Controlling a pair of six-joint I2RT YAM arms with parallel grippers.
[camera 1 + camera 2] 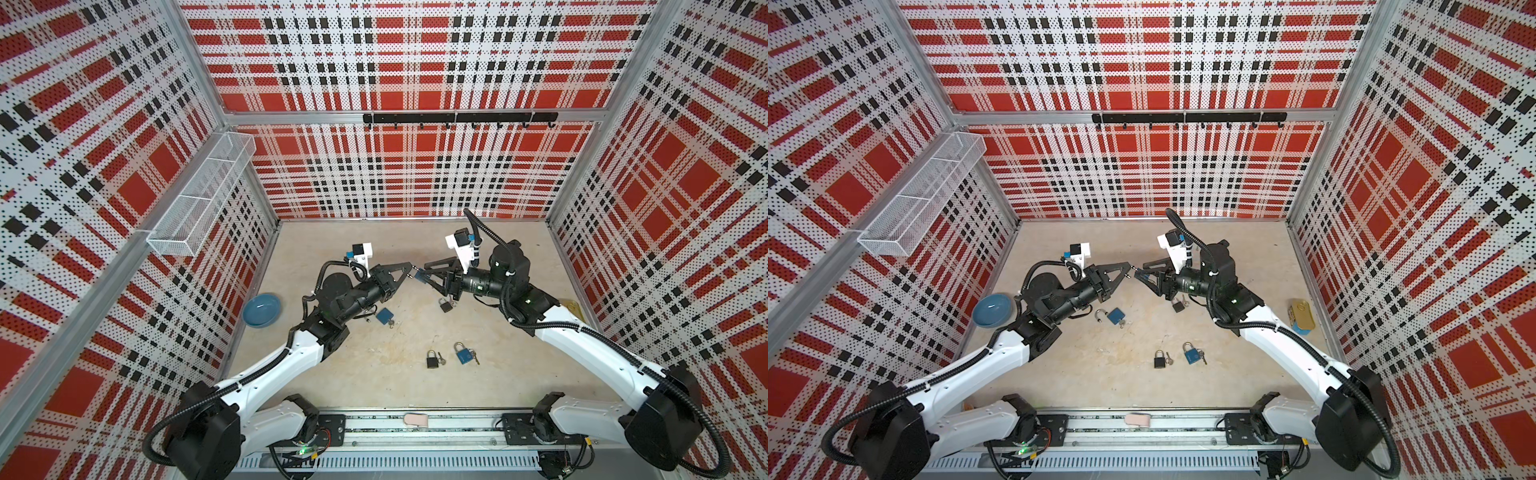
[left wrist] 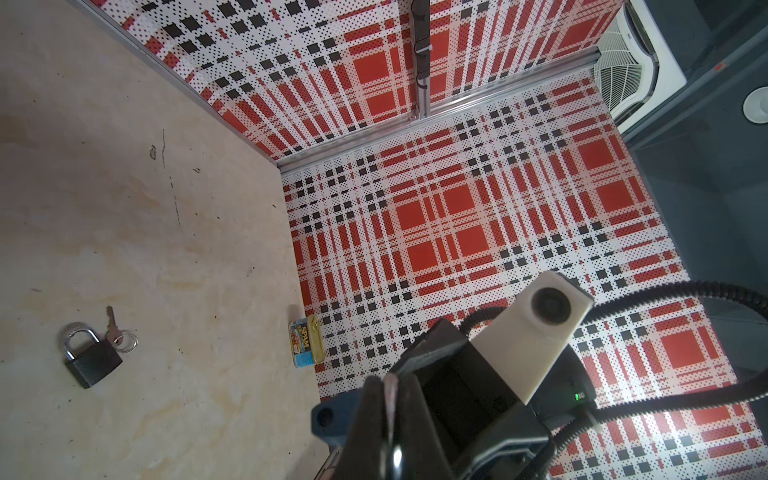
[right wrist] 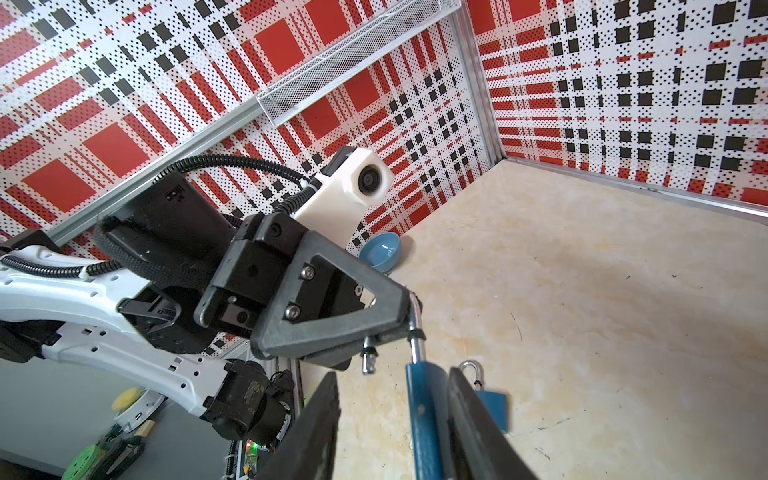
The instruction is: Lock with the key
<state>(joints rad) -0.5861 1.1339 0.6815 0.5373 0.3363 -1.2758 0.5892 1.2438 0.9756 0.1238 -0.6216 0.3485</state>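
The lock (image 3: 424,415), a blue padlock, hangs in the air above the middle of the table (image 1: 395,386), between the two arms and clear of the surface. The left gripper (image 3: 409,309) is pressed together on the bend of the shackle (image 3: 417,345), pinching it. This hold carries the weight from the top and leaves the body free for the other arm. The right gripper (image 1: 424,274) is spread around the body. In the right wrist view one finger (image 3: 478,428) lies against a flat face while the other finger (image 3: 316,424) stands apart, so no clamp is made yet. The arrangement is judged a preparation for pressing body and shackle together, each arm taking one half. The shackle is bright round steel bar. Its long leg enters the body and its short notched leg hangs free beside it, so the lock is open. The body is a flat slab with a smooth blue coat. In the left wrist view its end shows a round hole, judged to be the socket for the free leg. The fingers are matt black triangular frames with flat inner faces. They suit the slab's sides but give little purchase on the slick round bar, so a twist there is judged possible. The key of this lock is not visible in any view. On the table lie a black lock (image 2: 93,365), its shackle closed, with a spare key (image 2: 111,322) on a ring just beside it, and a printed tin (image 2: 306,340) at the wall.
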